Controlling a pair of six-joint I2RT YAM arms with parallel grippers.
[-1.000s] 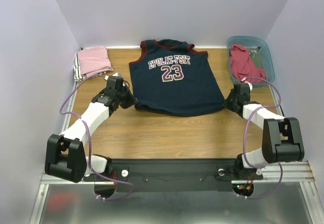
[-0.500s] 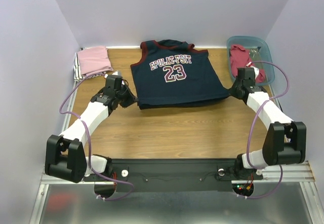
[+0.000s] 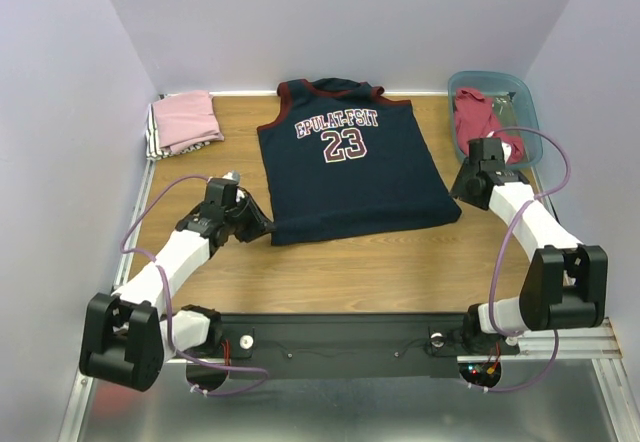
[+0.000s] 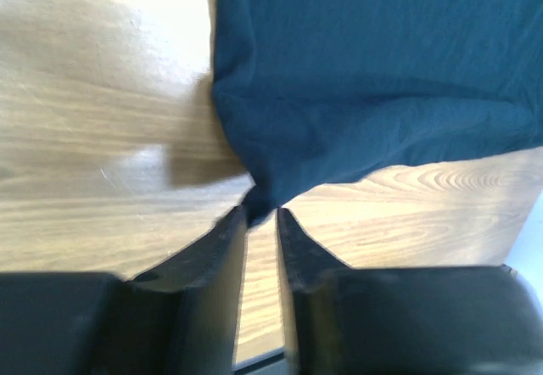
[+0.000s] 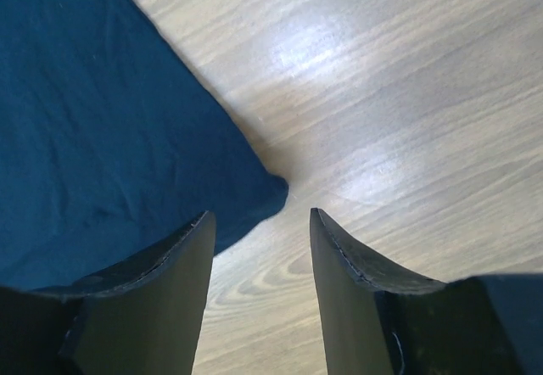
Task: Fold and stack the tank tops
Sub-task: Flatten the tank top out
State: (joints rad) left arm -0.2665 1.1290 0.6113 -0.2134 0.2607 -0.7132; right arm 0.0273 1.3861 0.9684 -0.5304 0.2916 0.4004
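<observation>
The navy jersey (image 3: 350, 177) with maroon trim and a white-edged maroon "23" lies spread flat in the middle of the table. My left gripper (image 3: 265, 230) is opening at its near-left hem corner. In the left wrist view the navy cloth (image 4: 365, 69) runs down into the nearly closed left gripper (image 4: 260, 211). My right gripper (image 3: 457, 190) is open beside the near-right hem corner. In the right wrist view that corner of the jersey (image 5: 102, 137) lies just ahead of the empty right gripper (image 5: 259, 218). A folded pink top (image 3: 185, 120) lies at the back left. A red top (image 3: 480, 122) lies in the bin.
A teal plastic bin (image 3: 530, 112) stands at the back right, close behind my right arm. Purple walls close in the table on three sides. Bare wood lies between the jersey's hem and the arm bases.
My left gripper has moved toward the near edge with the hem corner, and the jersey now lies longer and flatter. My right gripper has moved back toward the bin and now stands open.
</observation>
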